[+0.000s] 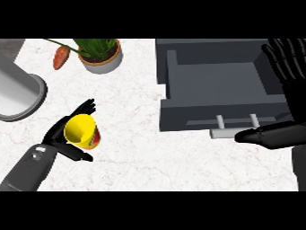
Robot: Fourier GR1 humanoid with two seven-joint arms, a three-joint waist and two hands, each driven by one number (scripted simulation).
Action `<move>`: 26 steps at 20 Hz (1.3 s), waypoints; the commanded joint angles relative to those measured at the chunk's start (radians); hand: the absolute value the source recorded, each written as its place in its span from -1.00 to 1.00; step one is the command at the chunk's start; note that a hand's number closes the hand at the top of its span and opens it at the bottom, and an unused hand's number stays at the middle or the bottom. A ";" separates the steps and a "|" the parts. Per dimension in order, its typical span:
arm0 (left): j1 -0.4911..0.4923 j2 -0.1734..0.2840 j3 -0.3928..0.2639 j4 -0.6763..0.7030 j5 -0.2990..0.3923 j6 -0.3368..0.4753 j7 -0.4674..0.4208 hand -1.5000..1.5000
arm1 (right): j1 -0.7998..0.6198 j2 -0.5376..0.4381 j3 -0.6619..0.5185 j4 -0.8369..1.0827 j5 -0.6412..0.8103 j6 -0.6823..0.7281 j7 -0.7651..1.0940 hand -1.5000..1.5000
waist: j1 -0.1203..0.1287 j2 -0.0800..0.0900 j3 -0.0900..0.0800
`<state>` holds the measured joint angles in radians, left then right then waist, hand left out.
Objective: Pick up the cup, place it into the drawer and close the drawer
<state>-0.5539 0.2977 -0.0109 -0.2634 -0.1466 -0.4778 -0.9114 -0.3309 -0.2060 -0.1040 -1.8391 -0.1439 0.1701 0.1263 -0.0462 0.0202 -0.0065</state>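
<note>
Left hand open around cup (83, 131) (drawer (215, 90) open).

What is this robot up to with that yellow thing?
Its left hand is open round a yellow cup, over the white counter. To the right, a grey drawer stands open with nothing in it. The right hand is open beside the drawer, fingers straight, its thumb near the handle. The cup has not yet gone into the drawer.

Left hand (61, 137) is open around the yellow cup (83, 130) beside the open drawer (216, 76).
</note>
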 commanded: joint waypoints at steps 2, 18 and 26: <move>-0.009 -0.017 -0.008 0.037 -0.005 -0.129 -0.141 -1.00 | 0.025 0.007 0.011 -0.053 -0.008 -0.002 0.024 -1.00 | -0.015 -0.001 -0.001; -0.001 -0.075 -0.003 -0.054 0.006 0.070 -0.305 1.00 | 0.014 -0.007 0.004 0.011 0.026 0.001 -0.001 -1.00 | 0.007 0.002 0.000; 0.048 -0.105 0.308 -0.074 0.283 0.370 -0.247 1.00 | 0.060 -0.018 -0.042 0.004 -0.005 0.012 -0.023 -1.00 | 0.046 -0.014 0.003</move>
<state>-0.5345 0.2032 0.1631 -0.3292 0.0276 -0.2559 -1.0553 -0.2884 -0.2200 -0.1327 -1.8303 -0.1424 0.1790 0.1097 -0.0201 0.0125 -0.0045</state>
